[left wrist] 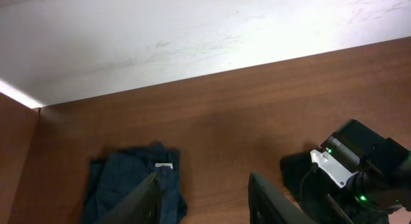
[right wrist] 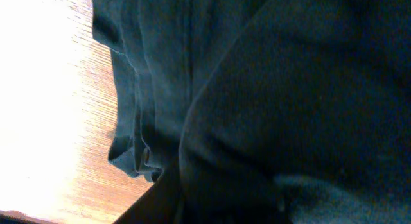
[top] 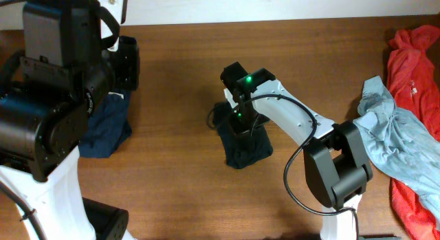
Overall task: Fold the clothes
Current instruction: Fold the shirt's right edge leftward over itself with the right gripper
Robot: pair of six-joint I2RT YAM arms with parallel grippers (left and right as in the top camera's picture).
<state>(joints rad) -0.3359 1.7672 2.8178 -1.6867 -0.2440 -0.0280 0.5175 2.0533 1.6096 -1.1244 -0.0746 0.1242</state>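
A black-navy shirt (top: 247, 149) lies folded into a small bundle at the table's middle. My right gripper (top: 241, 123) is down on its middle. In the right wrist view this dark cloth (right wrist: 289, 89) fills the frame with layered folds at its left, and the jaws are lost in it. A dark navy garment (left wrist: 128, 185) with a white label (left wrist: 164, 165) lies folded at the left (top: 104, 126). My left gripper (left wrist: 204, 180) hovers above and just right of it, open, with nothing between its fingers (left wrist: 146, 197).
A red-orange garment (top: 412, 58) and a pale grey-blue one (top: 392, 133) lie heaped at the table's right edge. A white wall (left wrist: 160, 31) borders the far side. My left arm's bulk (top: 55, 82) hides the table's left part from above.
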